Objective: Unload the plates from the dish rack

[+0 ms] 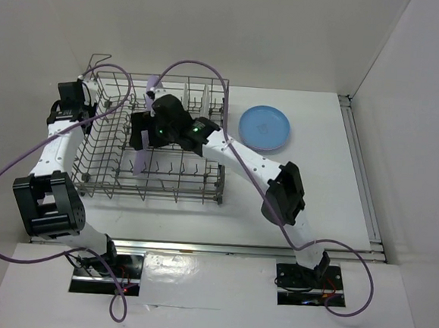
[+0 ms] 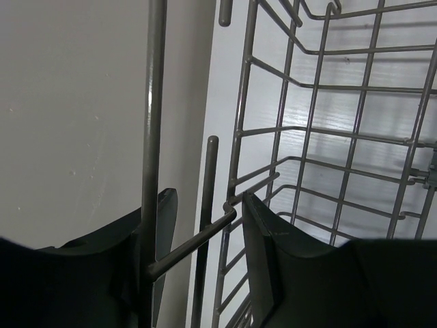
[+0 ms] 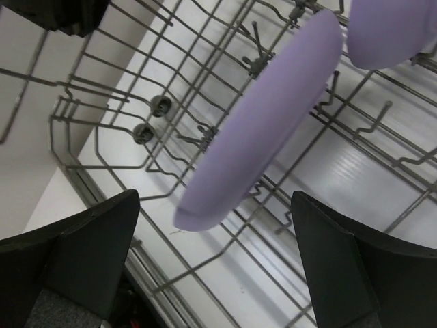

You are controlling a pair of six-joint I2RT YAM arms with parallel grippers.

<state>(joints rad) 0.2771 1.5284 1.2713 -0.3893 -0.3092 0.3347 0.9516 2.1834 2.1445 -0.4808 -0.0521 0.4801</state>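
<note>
Top external: right gripper (image 1: 157, 129) hangs over the rack (image 1: 164, 195); a blue plate (image 1: 265, 128) already lies outside it. Left wrist: left gripper (image 2: 205, 219) is half open around a rack wire. Right wrist: jaws wide, straddling a standing lavender plate (image 3: 266, 123); next, probably lower and close on its rim.

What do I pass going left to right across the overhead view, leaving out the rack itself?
Left fingers → lavender plate → white plates → blue plate, lying flat on the table.
</note>
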